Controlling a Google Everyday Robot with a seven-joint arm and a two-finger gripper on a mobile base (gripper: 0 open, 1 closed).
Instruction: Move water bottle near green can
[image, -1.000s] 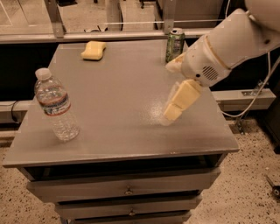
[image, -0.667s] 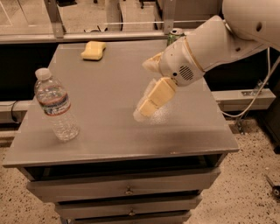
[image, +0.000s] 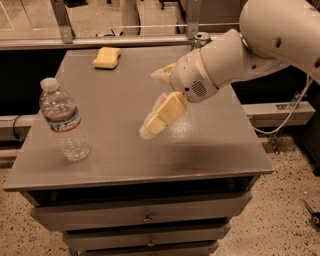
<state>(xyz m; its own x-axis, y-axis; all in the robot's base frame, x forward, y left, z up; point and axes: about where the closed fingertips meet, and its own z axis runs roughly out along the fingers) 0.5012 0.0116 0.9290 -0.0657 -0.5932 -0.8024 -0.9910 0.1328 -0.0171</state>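
The water bottle (image: 65, 120) stands upright near the front left corner of the grey tabletop (image: 120, 160); it is clear, with a white cap and a red and blue banded label. The green can (image: 201, 39) stands at the far right edge of the tabletop. Only its silver top and a bit of green show behind my arm. My gripper (image: 152, 103) hovers over the middle of the tabletop, to the right of the bottle and well apart from it. It is open and empty.
A yellow sponge (image: 106, 57) lies at the back left of the tabletop. The tabletop belongs to a drawer cabinet (image: 145, 217). A rail (image: 100, 41) runs behind it. A cable (image: 287, 120) hangs at the right.
My gripper and arm have moved left across the tabletop, from the right side toward the middle and closer to the bottle. The bottle, can and sponge have not moved.
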